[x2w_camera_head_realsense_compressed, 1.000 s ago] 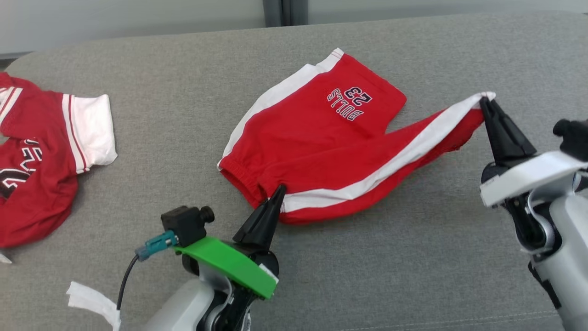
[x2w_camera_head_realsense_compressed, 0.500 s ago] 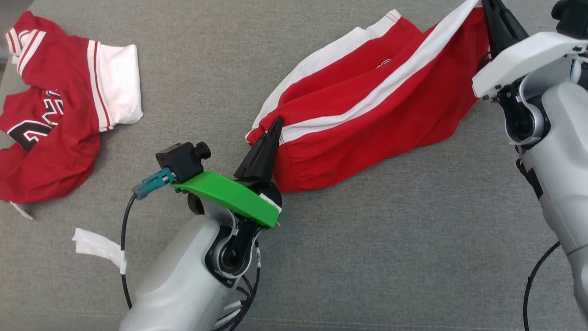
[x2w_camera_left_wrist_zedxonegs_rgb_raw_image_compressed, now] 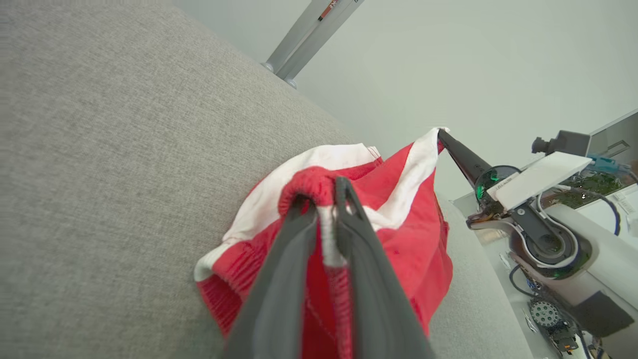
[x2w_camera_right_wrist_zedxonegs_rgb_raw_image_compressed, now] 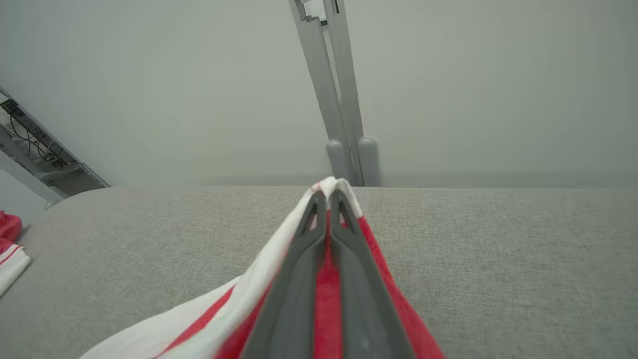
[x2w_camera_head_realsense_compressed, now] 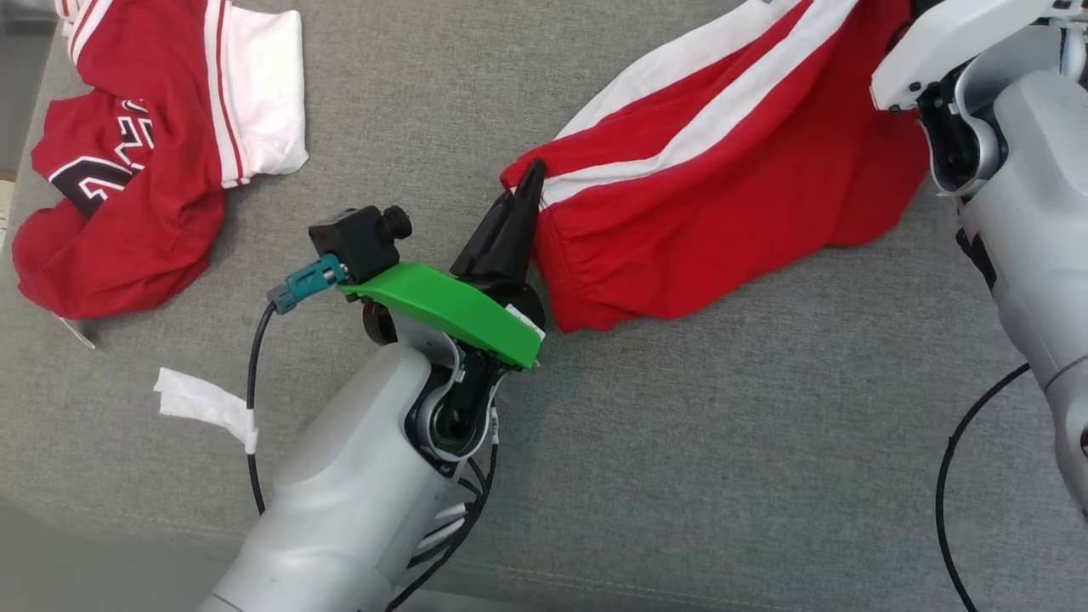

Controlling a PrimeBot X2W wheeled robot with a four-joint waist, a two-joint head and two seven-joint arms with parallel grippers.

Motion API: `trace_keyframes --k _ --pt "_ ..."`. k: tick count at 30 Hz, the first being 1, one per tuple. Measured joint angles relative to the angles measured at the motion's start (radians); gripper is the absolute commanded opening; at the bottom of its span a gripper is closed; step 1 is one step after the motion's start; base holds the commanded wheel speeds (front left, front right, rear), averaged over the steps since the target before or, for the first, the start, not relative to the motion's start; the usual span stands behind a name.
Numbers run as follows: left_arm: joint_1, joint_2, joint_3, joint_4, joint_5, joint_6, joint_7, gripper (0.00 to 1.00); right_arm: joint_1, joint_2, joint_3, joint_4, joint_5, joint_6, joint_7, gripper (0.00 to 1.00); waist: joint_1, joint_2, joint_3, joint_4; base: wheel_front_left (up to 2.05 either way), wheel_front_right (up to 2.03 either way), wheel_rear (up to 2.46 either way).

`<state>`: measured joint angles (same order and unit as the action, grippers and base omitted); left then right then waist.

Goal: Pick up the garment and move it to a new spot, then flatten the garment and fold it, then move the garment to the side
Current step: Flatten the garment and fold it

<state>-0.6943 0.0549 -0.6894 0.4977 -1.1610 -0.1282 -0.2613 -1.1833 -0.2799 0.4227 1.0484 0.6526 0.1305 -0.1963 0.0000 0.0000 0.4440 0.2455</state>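
Garment: red shorts [x2w_camera_head_realsense_compressed: 705, 195] with white side stripes; strung between the two grippers at the right of the head view; lower folds rest on the grey cushion [x2w_camera_head_realsense_compressed: 680, 442]; far end raised above it.
Left gripper [x2w_camera_left_wrist_zedxonegs_rgb_raw_image_compressed: 323, 192]: fingers slightly apart on the ribbed waistband; a white strip of the cloth is between them; red elastic bunches over the tips.
Right gripper [x2w_camera_right_wrist_zedxonegs_rgb_raw_image_compressed: 327, 197]: fingers squeezed tight on a white-edged corner of the shorts; the cloth hangs away beneath them; the corner is held above the cushion.
Spacing of grips: well apart; the fabric between them falls in loose folds.
Second article: red and white jersey [x2w_camera_head_realsense_compressed: 127, 170]; crumpled on the cushion at the far left; well apart from the shorts.
Fittings: white tape [x2w_camera_head_realsense_compressed: 204, 404] wrapped on the left arm's black cable [x2w_camera_head_realsense_compressed: 252, 476].
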Motion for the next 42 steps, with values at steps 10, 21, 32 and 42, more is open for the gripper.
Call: trace_keyframes --k 10,21,32,42 --pt "0.086 -0.004 0.1 -0.015 0.177 -0.001 -0.001 1.0 0.028 -0.024 0.084 0.066 0.045 0.0 -0.014 1.0 0.0 0.0 -0.035 0.001 0.0 0.0 0.0" --pt "0.291 0.011 0.376 -0.168 0.451 0.006 -0.003 1.0 0.131 -0.083 0.161 0.071 0.134 0.0 0.047 1.0 0.0 0.0 -0.085 0.0 0.0 0.0 0.0" --pt "0.394 -0.003 0.633 -0.296 0.691 0.014 -0.003 1.0 0.157 -0.102 0.198 0.108 0.192 0.0 0.089 1.0 0.0 0.0 -0.071 0.025 0.0 0.0 0.0" --pt "0.441 -0.005 0.68 -0.303 0.689 0.021 -0.003 1.0 0.181 -0.1 0.224 0.079 0.266 0.0 0.14 0.0 0.0 0.0 -0.084 0.018 0.0 0.0 0.0"
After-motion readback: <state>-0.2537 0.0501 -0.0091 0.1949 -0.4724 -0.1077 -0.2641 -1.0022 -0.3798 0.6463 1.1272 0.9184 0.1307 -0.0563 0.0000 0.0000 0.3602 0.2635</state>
